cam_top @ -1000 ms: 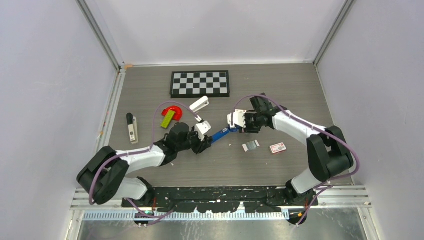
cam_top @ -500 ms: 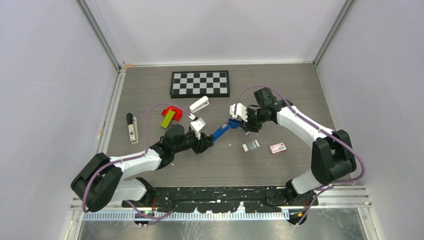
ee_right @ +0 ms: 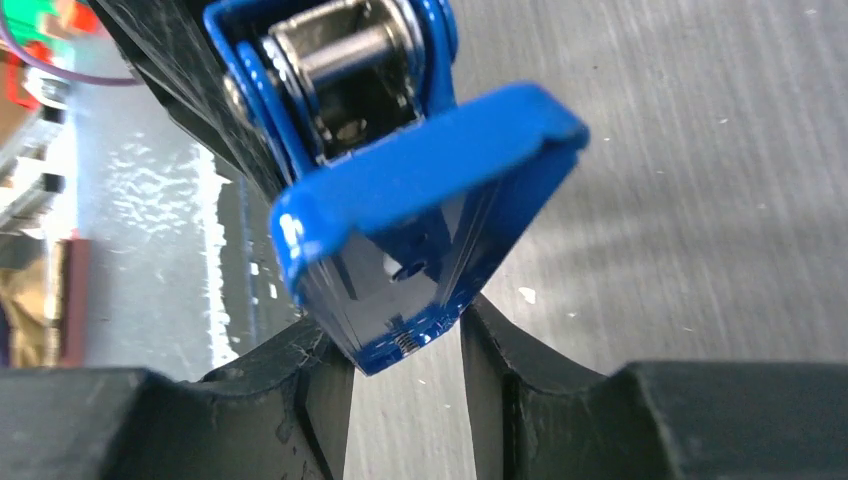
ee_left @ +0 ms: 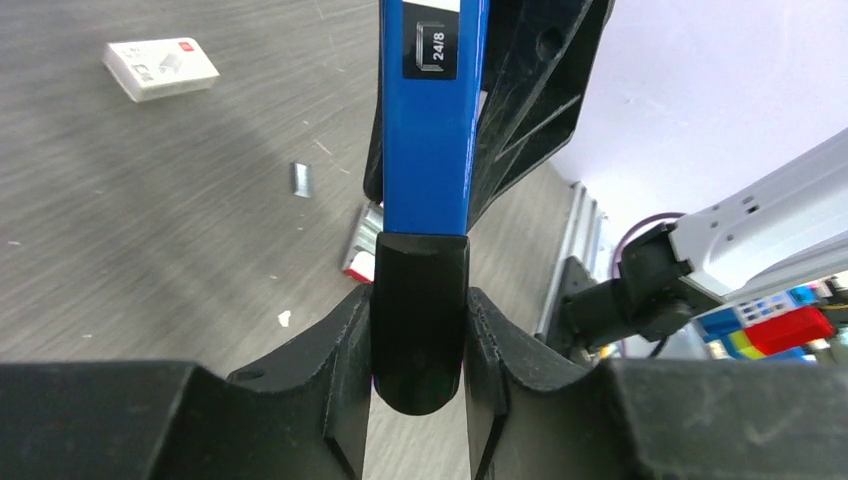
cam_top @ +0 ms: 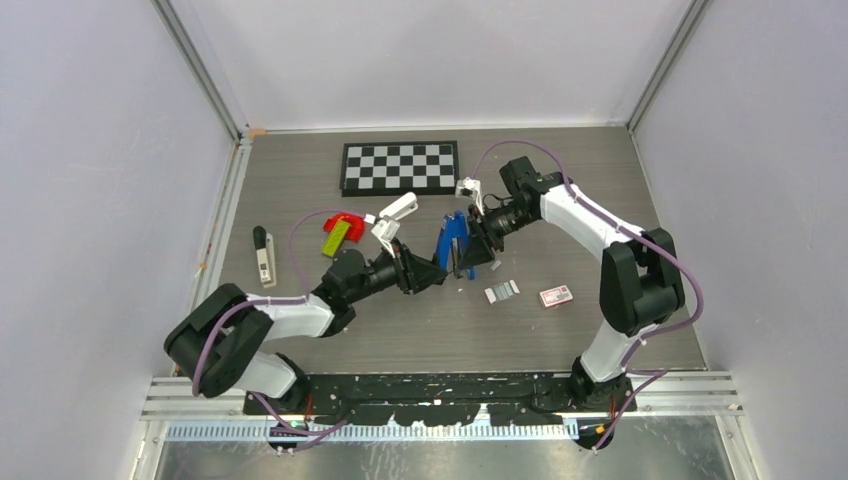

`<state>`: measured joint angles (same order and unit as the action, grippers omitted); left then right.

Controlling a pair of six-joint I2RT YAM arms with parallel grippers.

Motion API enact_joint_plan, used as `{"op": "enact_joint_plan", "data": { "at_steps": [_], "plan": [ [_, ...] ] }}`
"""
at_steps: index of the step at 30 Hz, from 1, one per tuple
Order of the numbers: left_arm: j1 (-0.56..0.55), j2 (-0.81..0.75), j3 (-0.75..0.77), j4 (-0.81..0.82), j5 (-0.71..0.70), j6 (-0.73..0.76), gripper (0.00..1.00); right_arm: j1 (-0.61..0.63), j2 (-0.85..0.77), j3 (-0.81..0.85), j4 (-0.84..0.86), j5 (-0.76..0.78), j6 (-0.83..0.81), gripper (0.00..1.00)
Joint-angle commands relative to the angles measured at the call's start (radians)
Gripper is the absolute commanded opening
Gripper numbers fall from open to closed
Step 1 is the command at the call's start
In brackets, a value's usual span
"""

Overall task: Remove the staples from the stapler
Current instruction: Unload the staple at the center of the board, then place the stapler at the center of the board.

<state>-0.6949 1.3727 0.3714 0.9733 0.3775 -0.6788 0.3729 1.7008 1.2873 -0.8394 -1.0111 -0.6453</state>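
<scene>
The stapler [cam_top: 455, 243] spans between the tools, left gripper [ee_left: 420, 335] pinching its black end and right gripper [ee_right: 405, 345] its blue tip, so opening seems in hand; next, it likely needs tilting to empty the exposed magazine [ee_right: 345, 60].

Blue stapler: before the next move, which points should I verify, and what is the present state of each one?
1. Left end effector closed on the black end of the stapler: ok.
2. Right end effector closed on the tip of the blue cover: ok.
3. Stapler held up off the table: ok.
4. Cover stands open, metal magazine exposed: ok.
5. Staples present in the magazine: cannot tell.
6. Small box on the table lies away from both arms: ok.
</scene>
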Motion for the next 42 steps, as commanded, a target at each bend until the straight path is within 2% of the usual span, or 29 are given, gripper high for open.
{"op": "enact_joint_plan", "data": {
  "at_steps": [1, 5, 9, 13, 16, 21, 23, 27, 32, 37, 42],
  "plan": [
    [0.013, 0.074, 0.071, 0.163, -0.048, -0.155, 0.00, 0.014, -0.014, 0.014, -0.044, -0.190, 0.106, 0.15],
    [0.014, 0.154, 0.081, 0.298, -0.093, -0.232, 0.00, 0.014, -0.008, -0.032, 0.062, -0.197, 0.216, 0.43],
    [0.013, 0.211, 0.095, 0.385, -0.096, -0.301, 0.00, 0.010, 0.007, 0.000, -0.005, -0.198, 0.166, 0.66],
    [0.032, 0.168, 0.088, 0.326, -0.100, -0.287, 0.00, -0.058, -0.037, 0.014, -0.042, -0.175, 0.150, 0.82],
    [0.058, 0.094, 0.089, 0.192, -0.099, -0.245, 0.00, -0.131, -0.087, -0.006, -0.034, -0.121, 0.143, 0.92],
    [0.083, 0.002, 0.160, -0.084, -0.083, -0.120, 0.00, -0.199, -0.141, -0.032, -0.032, -0.045, 0.115, 0.95],
    [0.092, -0.009, 0.232, -0.277, -0.063, -0.052, 0.00, -0.220, -0.156, -0.023, -0.054, -0.046, 0.090, 0.95],
    [0.094, 0.017, 0.458, -0.708, -0.050, 0.191, 0.00, -0.270, -0.202, -0.034, -0.063, -0.060, 0.062, 0.96],
    [0.094, 0.168, 0.783, -1.130, -0.088, 0.469, 0.00, -0.350, -0.239, -0.042, -0.094, -0.104, 0.014, 0.96],
    [0.092, 0.391, 1.047, -1.359, -0.090, 0.628, 0.00, -0.416, -0.241, -0.031, -0.164, -0.163, -0.052, 0.96],
    [0.074, 0.567, 1.244, -1.468, -0.129, 0.688, 0.00, -0.478, -0.232, -0.004, -0.267, -0.212, -0.157, 0.96]
  ]
}}
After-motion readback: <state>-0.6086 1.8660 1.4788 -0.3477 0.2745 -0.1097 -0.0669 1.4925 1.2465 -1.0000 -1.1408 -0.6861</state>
